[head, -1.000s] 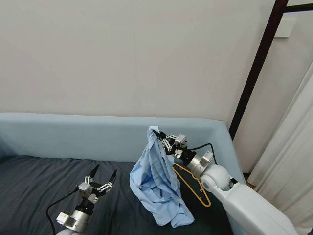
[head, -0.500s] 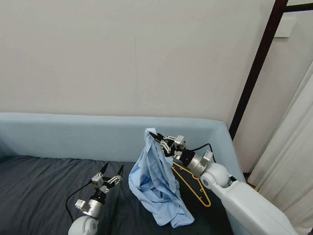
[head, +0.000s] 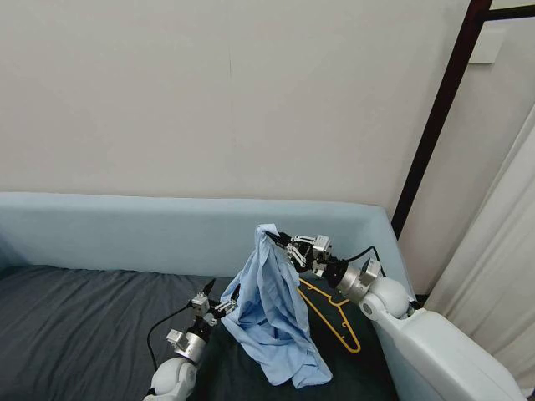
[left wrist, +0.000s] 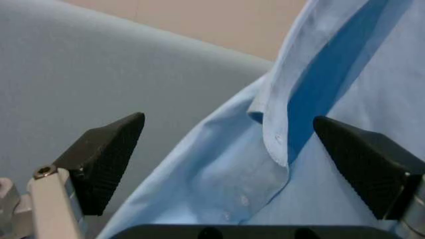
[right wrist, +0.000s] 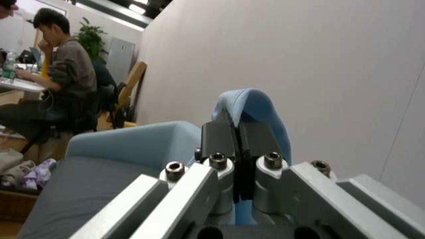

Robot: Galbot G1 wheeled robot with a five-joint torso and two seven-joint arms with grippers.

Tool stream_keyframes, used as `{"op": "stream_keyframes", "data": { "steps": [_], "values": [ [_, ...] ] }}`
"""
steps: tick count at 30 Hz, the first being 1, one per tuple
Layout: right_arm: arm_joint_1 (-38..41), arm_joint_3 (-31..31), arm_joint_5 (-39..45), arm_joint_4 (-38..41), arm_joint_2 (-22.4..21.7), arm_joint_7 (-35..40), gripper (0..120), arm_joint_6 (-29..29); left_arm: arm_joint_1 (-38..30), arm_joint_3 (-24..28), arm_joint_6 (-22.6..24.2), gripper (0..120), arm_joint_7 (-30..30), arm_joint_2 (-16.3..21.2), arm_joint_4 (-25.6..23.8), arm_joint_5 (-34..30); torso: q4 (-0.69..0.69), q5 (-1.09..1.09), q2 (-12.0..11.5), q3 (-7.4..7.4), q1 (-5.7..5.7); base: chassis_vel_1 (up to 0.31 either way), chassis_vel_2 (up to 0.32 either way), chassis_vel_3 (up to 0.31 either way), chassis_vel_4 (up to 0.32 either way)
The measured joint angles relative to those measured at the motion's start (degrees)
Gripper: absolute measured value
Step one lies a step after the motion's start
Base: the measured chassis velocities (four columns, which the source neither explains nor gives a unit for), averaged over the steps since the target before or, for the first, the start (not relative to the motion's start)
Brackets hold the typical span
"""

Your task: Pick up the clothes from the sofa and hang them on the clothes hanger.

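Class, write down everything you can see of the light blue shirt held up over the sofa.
The shirt is light blue, thin woven cloth with small buttons along a front edge. It hangs crumpled from a top fold pinched in the shut right gripper, its lower part heaped on the dark sofa seat. The open left gripper faces its side edge, close but not closed on it. A yellow hanger lies partly behind it.

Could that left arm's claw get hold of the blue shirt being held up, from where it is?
Probably yes. The left claw is open and right beside the light blue button-up fabric shirt, which the right claw holds up by its top. Nothing stands between them.
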Motion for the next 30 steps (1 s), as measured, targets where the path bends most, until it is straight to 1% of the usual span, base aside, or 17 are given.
{"op": "stream_keyframes", "data": {
  "steps": [4, 5, 7, 8, 9, 12, 13, 17, 18, 24, 25, 29, 30],
  "values": [
    [-0.3, 0.1, 0.0, 0.8, -0.3, -0.1, 0, 0.0, -1.6, 0.7, -0.8, 100, 0.0, -2.0, 2.9, 1.1, 0.00, 0.00, 0.0, 0.00, 0.00, 0.000, 0.000, 0.000, 0.000],
    [-0.3, 0.1, 0.0, 0.8, -0.3, -0.1, 0, 0.0, -1.6, 0.7, -0.8, 100, 0.0, -2.0, 2.9, 1.1, 0.00, 0.00, 0.0, 0.00, 0.00, 0.000, 0.000, 0.000, 0.000],
    [-0.4, 0.1, -0.1, 0.8, -0.2, -0.1, 0, 0.0, -2.1, 0.8, -1.2, 96, 0.0, -2.6, 3.9, 1.3, -0.01, 0.00, 0.0, 0.00, 0.00, 0.000, 0.000, 0.000, 0.000],
    [-0.4, 0.2, -0.1, 0.7, -0.1, 0.0, 0, 0.0, -2.2, 0.8, -1.5, 92, 0.0, -2.8, 4.2, 1.4, 0.00, 0.00, 0.0, 0.00, 0.00, 0.000, 0.000, 0.000, 0.000],
    [-0.4, 0.2, -0.1, 0.7, -0.1, 0.0, 0, 0.0, -2.2, 0.8, -1.5, 92, 0.0, -2.8, 4.2, 1.4, 0.00, 0.00, 0.0, 0.00, 0.00, 0.000, 0.000, 0.000, 0.000],
    [-0.4, 0.3, -0.3, 0.6, 0.2, 0.3, 0, 0.0, -2.0, 0.8, -1.7, 79, 0.1, -2.7, 4.3, 1.3, 0.00, 0.00, 0.0, 0.00, 0.00, 0.000, 0.000, 0.000, 0.000],
    [-0.4, 0.3, -0.3, 0.6, 0.2, 0.3, 0, 0.0, -2.0, 0.8, -1.7, 79, 0.1, -2.7, 4.3, 1.3, 0.00, 0.00, 0.0, 0.00, 0.00, 0.000, 0.000, 0.000, 0.000],
    [-0.9, 0.8, -0.6, 0.7, 0.3, 0.7, 0, 0.0, -1.5, 0.6, -2.2, 60, 0.5, -1.8, 4.2, 1.1, 0.01, 0.00, 0.0, 0.00, 0.00, 0.000, 0.000, 0.000, 0.000],
    [-0.9, 0.8, -0.6, 0.7, 0.3, 0.7, 0, 0.0, -1.5, 0.6, -2.2, 60, 0.5, -1.8, 4.2, 1.1, 0.01, 0.00, 0.0, 0.00, 0.00, 0.000, 0.000, 0.000, 0.000],
    [-1.4, 1.4, -0.7, 0.8, 0.1, 1.7, 0, 0.0, -1.1, 0.5, -3.0, 34, 1.9, -1.7, 4.2, 1.0, 0.00, -0.01, 0.0, 0.00, 0.00, 0.000, 0.000, 0.000, 0.000],
    [-1.4, 1.4, -0.7, 0.8, 0.1, 1.7, 0, 0.0, -1.1, 0.5, -3.0, 34, 1.9, -1.7, 4.2, 1.0, 0.00, -0.01, 0.0, 0.00, 0.00, 0.000, 0.000, 0.000, 0.000],
    [-1.5, 1.7, -0.6, 0.9, 0.1, 2.1, 0, 0.0, -0.6, 0.3, -3.7, 15, 2.1, -2.0, 4.1, 1.0, 0.00, -0.01, 0.0, 0.00, 0.00, 0.000, 0.000, 0.000, 0.000],
    [-1.5, 1.7, -0.6, 0.9, 0.1, 2.1, 0, 0.0, -0.6, 0.3, -3.7, 15, 2.1, -2.0, 4.1, 1.0, 0.00, -0.01, 0.0, 0.00, 0.00, 0.000, 0.000, 0.000, 0.000]
  ]
}}
